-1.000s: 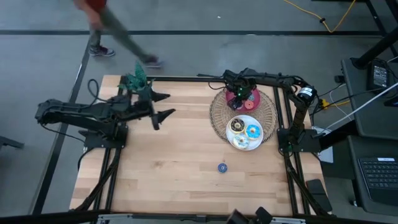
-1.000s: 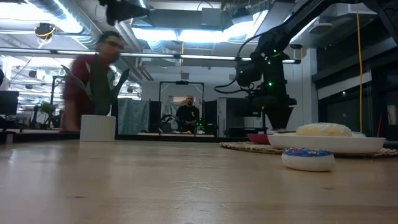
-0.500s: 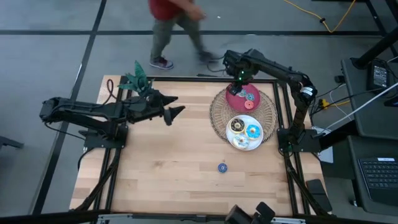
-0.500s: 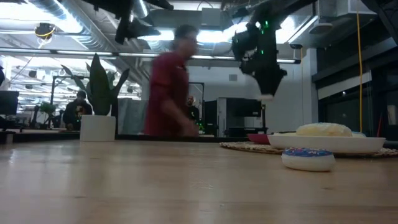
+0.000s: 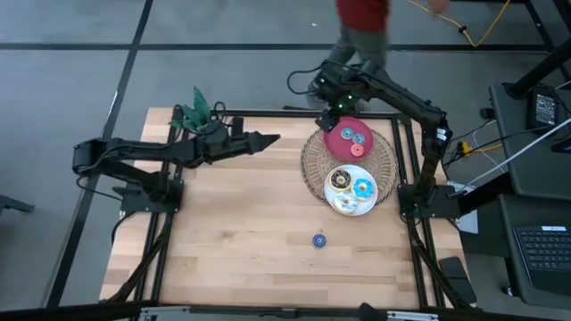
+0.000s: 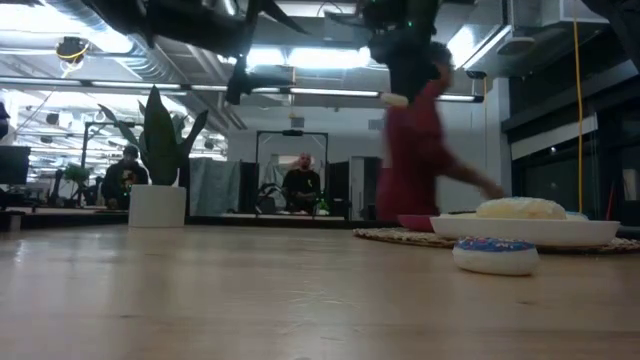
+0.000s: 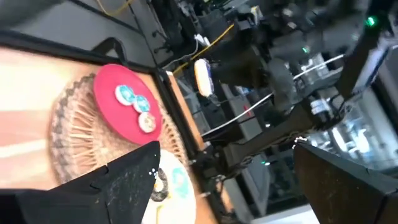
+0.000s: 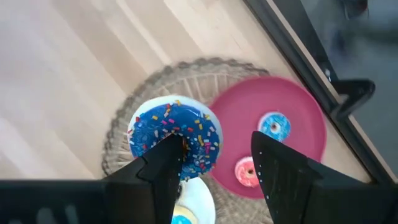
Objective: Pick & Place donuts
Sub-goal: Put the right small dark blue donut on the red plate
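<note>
My right gripper [image 5: 333, 98] [image 8: 217, 149] hangs high over the table's far edge, above the red plate [image 5: 335, 144], pointing steeply down with a small blue sprinkled donut [image 8: 168, 134] at its fingertips. Two blue donuts [image 5: 352, 135] and a pink one [image 5: 357, 150] lie on the red plate. The white plate [image 5: 352, 168] holds three larger donuts. One small blue donut [image 5: 318, 240] [image 6: 495, 255] lies flat on the bare table near the front. My left gripper [image 5: 268, 140] [image 7: 224, 180] is open, level, pointing toward the plates. My right gripper carries the blue donut from above. One fingertip [image 8: 169, 149] sits at the donut's hole [image 8: 180, 142]; the other finger [image 8: 267, 155] shows a gap to the donut's rim. The donut is lifted clear, icing toward the wrist, its pale underside [image 6: 395, 98] showing below the fingers.
Both plates sit on a round wicker mat [image 5: 308, 165] at the far right. A potted plant [image 5: 198, 109] [image 6: 158, 205] stands at the far left corner. A person [image 5: 361, 18] passes just behind the far edge, close to my right arm.
My right gripper has risen from just above the red plate to high over the table's far edge, its finger gap unchanged. My left gripper has reached toward the table's right edge and rolled about its own axis, staying open. A person has walked left to right behind the table.
</note>
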